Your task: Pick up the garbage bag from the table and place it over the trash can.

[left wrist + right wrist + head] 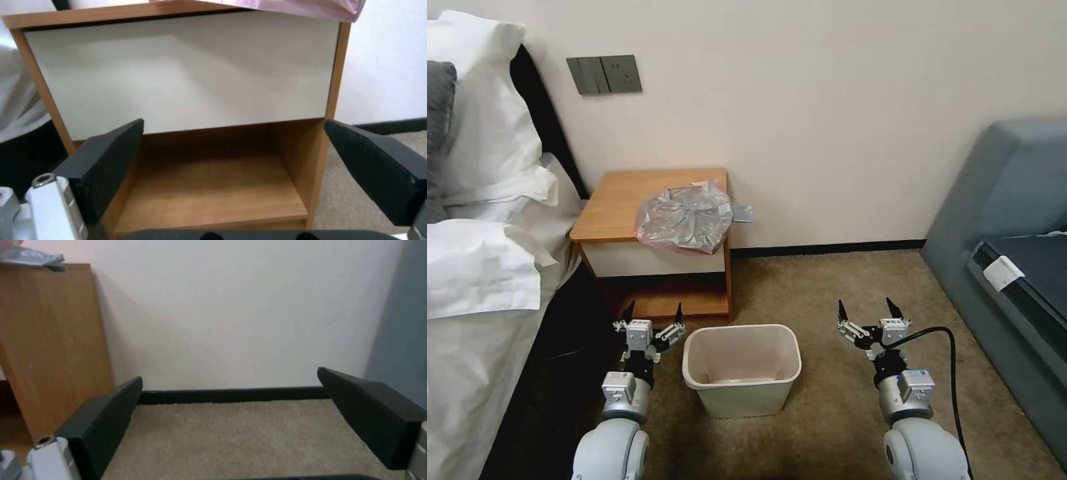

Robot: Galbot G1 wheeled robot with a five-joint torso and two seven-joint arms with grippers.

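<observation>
The crumpled garbage bag (686, 217) lies on the nightstand (620, 200) at its front corner nearest the trash can (742, 369), likely feather-light, limp and slippery, best pinched at its overhanging pinkish rim, while the left gripper (653, 315) and right gripper (867, 311) flank the trash can, fingers spread, empty.

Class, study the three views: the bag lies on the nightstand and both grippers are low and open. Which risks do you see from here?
1. The garbage bag overhangs the table's front right corner, so a nudge might slide it off.
2. The thin, crumpled plastic may slip from the pinch or come up bunched.
3. The trash can stands free on carpet between the left gripper and right gripper; a passing arm might tip it.
</observation>
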